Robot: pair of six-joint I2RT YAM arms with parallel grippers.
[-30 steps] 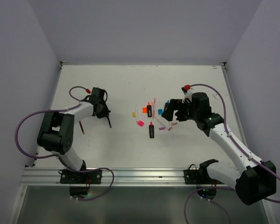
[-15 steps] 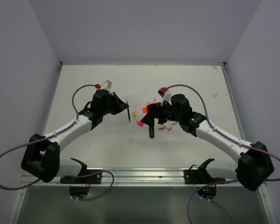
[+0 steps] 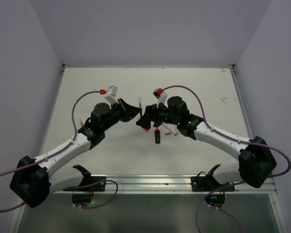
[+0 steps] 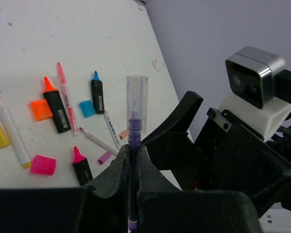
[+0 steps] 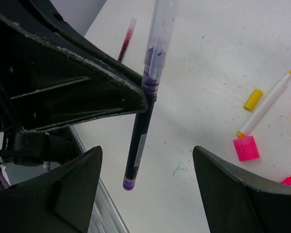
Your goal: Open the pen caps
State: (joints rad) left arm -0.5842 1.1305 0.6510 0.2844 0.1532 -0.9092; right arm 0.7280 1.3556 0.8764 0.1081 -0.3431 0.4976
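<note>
Purple pen (image 5: 138, 145), one clear cap (image 4: 137, 97) on, clamped in left end effector (image 4: 133, 162); right end effector (image 5: 146, 162) gapes; three black highlighters (image 4: 56, 109) uncapped.

Left arm (image 3: 70, 144) and right arm (image 3: 218, 137) extended inward, left tool (image 4: 134, 153) clamped tight, right tool (image 5: 145, 155) spread wide, nearly tip to tip.

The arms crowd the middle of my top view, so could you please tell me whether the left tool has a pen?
Observer: Yes, the left tool is shut on a purple pen.
Operator: Is its cap off?
Observer: No, a clear cap sits on the end that sticks out of the tool.
Operator: Where is the right tool?
Observer: The right tool is open, one finger on each side of the pen, touching neither pen nor cap.
</note>
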